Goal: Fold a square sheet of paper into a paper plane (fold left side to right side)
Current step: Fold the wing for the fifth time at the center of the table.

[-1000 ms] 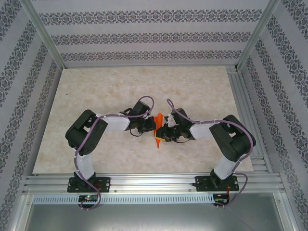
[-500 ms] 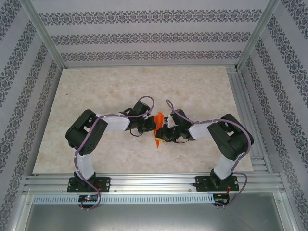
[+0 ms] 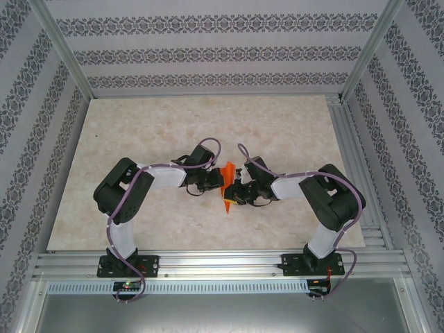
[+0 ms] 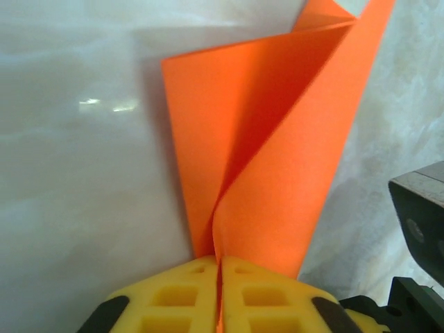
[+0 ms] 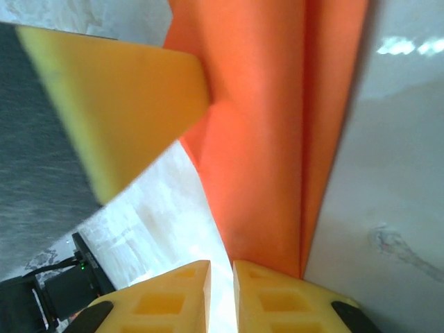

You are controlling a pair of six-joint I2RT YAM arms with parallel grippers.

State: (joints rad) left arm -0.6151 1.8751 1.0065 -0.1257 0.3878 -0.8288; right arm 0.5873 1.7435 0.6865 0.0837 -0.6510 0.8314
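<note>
The left claw was clamped on one end of the plane, the orange paper caught between its pads. The right claw had its jaws nearly together at the paper's edge, and I could not tell if it gripped. The plane sat at the middle of the table, where it had been a second before, with the right arm drawn slightly inward.

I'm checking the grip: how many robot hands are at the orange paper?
2. The left hand is clamped on the paper plane from its left; the right hand sits at its right side, grip unclear.
</note>
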